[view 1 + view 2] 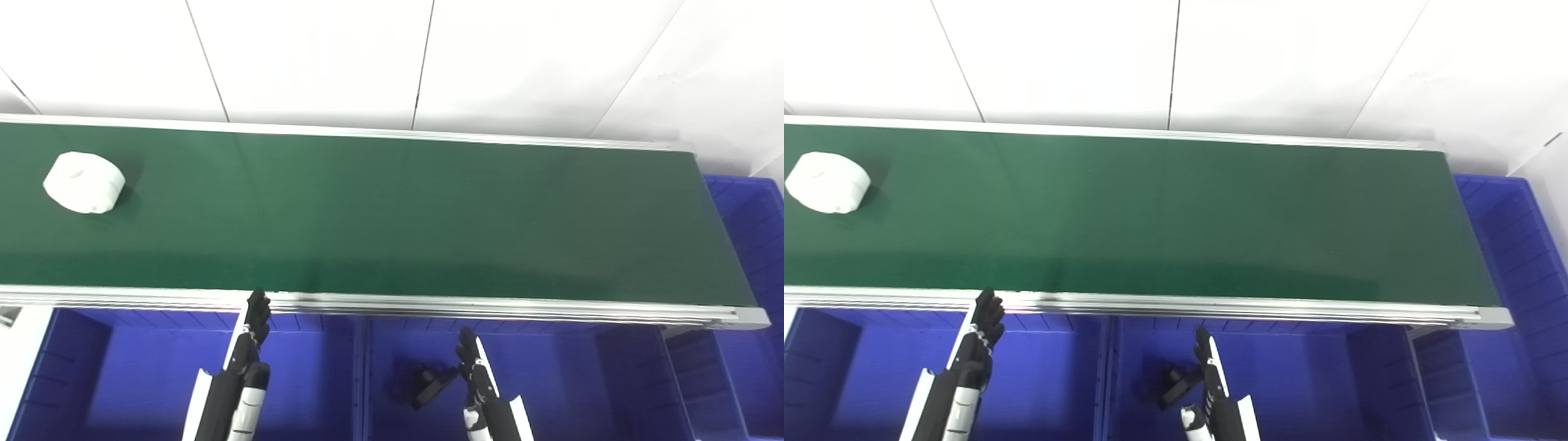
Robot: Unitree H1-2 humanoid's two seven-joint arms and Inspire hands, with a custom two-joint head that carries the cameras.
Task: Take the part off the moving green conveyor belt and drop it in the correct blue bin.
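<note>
Left hand: fingers straight and together, holding nothing, tips at the near rail of the belt. Whether they touch the rail: cannot tell. Hangs over the left bin.

Right hand: fingers also extended, empty, not clenched. Sits lower than the left, over the middle bin, just short of the rail. Just left of it, a dark part lying in that bin; too dark to make out shape.

Divider between left and middle bins runs roughly midway between the two hands.

White part on the belt, far left, toward the far edge. Round, chunky, hole in the top face. Well apart from both hands.

Rest of the belt bare green. Belt ends at right; a third bin beyond and below that end. White panelled wall behind the belt.
</note>
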